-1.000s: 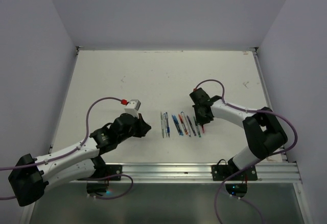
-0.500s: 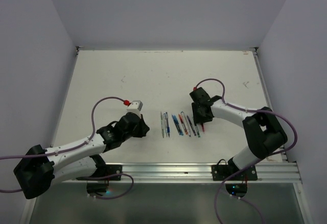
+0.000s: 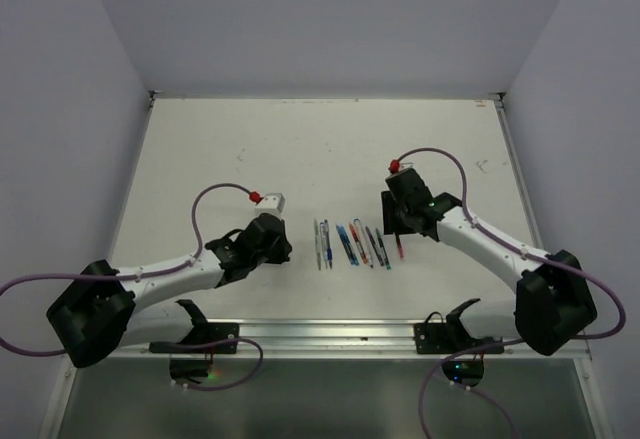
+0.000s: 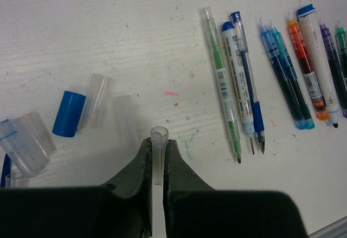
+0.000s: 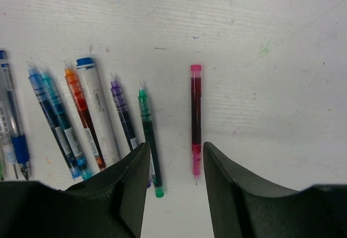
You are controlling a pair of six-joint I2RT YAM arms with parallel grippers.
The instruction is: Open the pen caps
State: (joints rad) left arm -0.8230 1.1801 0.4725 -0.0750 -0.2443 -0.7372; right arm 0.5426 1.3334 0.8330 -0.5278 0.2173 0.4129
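In the left wrist view my left gripper [image 4: 159,147] is shut on a short clear pen cap [image 4: 159,139] that stands out a little past the fingertips, just above the table. Loose caps lie to its left: a blue one [image 4: 69,113] and clear ones [image 4: 97,100]. A row of uncapped pens [image 4: 246,81] lies to the right. My right gripper [image 5: 176,150] is open, and a pink pen [image 5: 196,113] lies on the table just inside its right finger, touching neither finger. From above, the left gripper [image 3: 284,251] sits left of the pen row [image 3: 350,244] and the right gripper [image 3: 396,227] right of it.
The pens lie side by side: green, blue, teal, orange, white and purple [image 5: 123,113], and a green one [image 5: 147,135] close to my right gripper's left finger. Purple cables with red plugs [image 3: 256,197] loop over both arms. A metal rail [image 3: 380,334] runs along the near edge.
My right gripper has opened and let go of the pink pen, which now lies on the table. The left arm has stretched lower, still shut on the clear cap.
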